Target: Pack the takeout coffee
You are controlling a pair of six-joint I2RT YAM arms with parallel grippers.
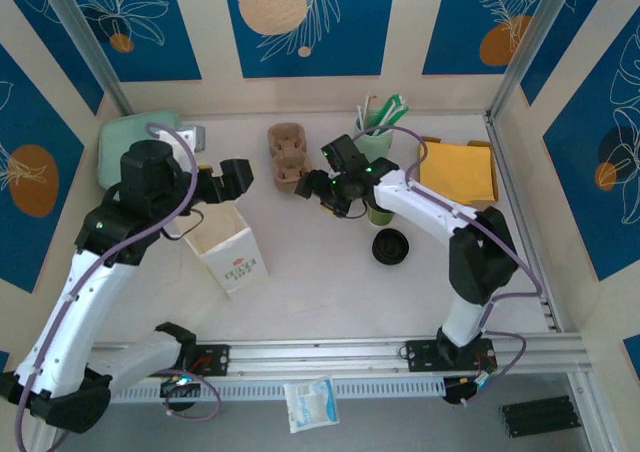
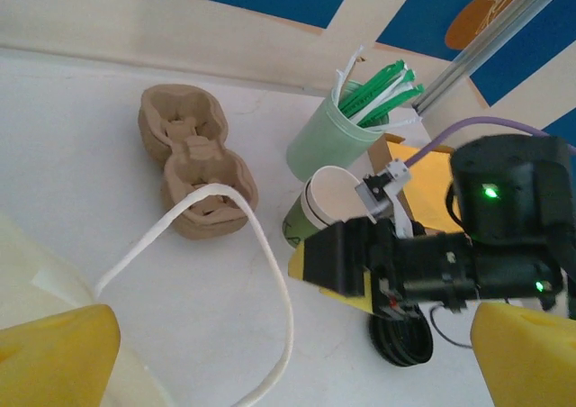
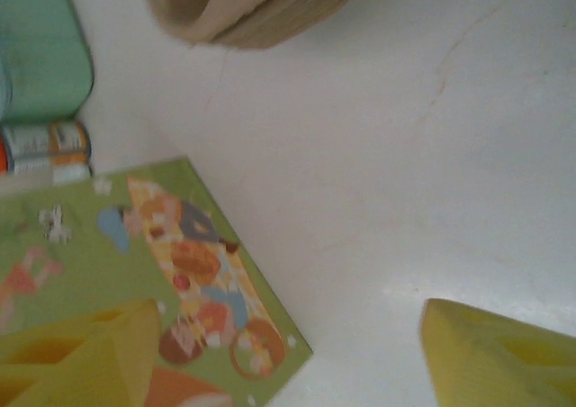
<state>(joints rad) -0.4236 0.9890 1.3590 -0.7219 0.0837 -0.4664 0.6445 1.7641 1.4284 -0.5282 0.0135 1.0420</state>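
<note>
The takeout coffee (image 1: 380,214) stands uncovered at mid-table, a white cup with a green printed band (image 2: 315,209). Its black lid (image 1: 390,245) lies flat on the table just in front of it (image 2: 400,339). My right gripper (image 1: 330,187) is low beside the cup, jaws apart. In the right wrist view no cup shows between the fingers of my right gripper (image 3: 288,353). My left gripper (image 1: 228,177) hovers open over a white paper bag (image 1: 228,250). The bag's handle (image 2: 270,263) loops below the fingers of my left gripper (image 2: 292,353).
A brown pulp cup carrier (image 1: 288,155) lies behind the grippers. A mint-green cup of straws (image 1: 378,132) stands at the back, with yellow napkins (image 1: 458,170) to its right. A mint container (image 1: 125,150) and a small can (image 1: 195,137) sit at far left.
</note>
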